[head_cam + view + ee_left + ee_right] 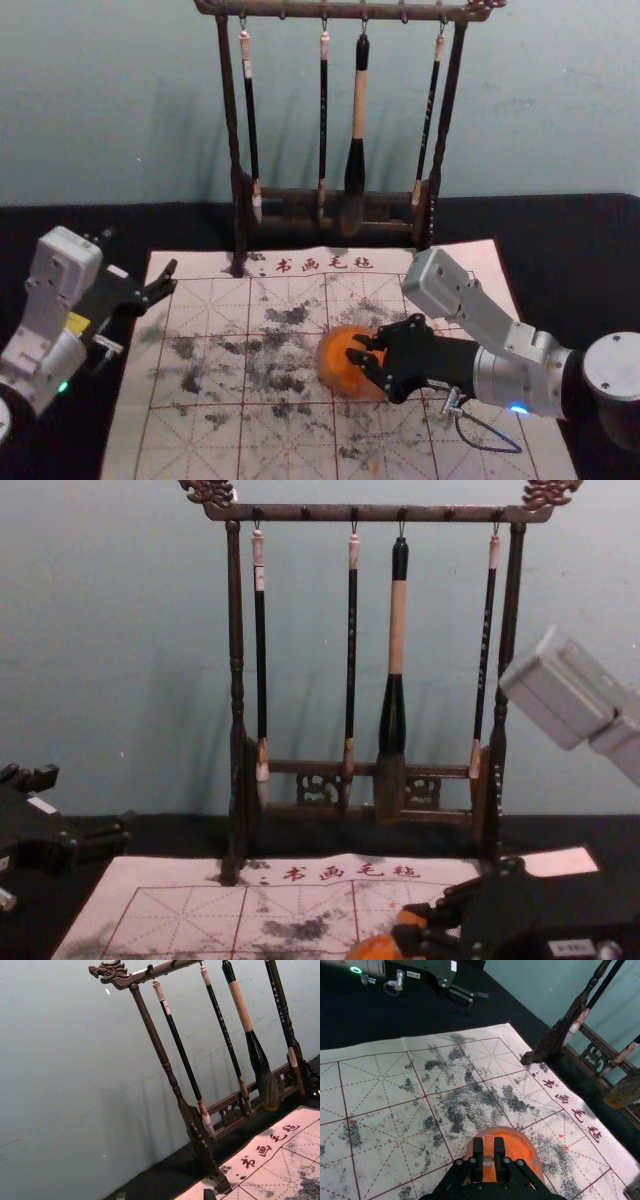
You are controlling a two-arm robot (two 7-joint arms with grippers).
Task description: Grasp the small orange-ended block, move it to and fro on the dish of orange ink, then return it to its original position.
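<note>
Right black gripper (355,347) — clamped on small rectangular orange-ended block (488,1146) — over round orange dish (339,374); left gripper (140,253) at left, fingers apart.

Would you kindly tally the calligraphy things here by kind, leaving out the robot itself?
Hanging brushes: 4
Brush rack: 1
Orange ink dish: 1
Small block: 1
Writing mat: 1
Total: 8
</note>
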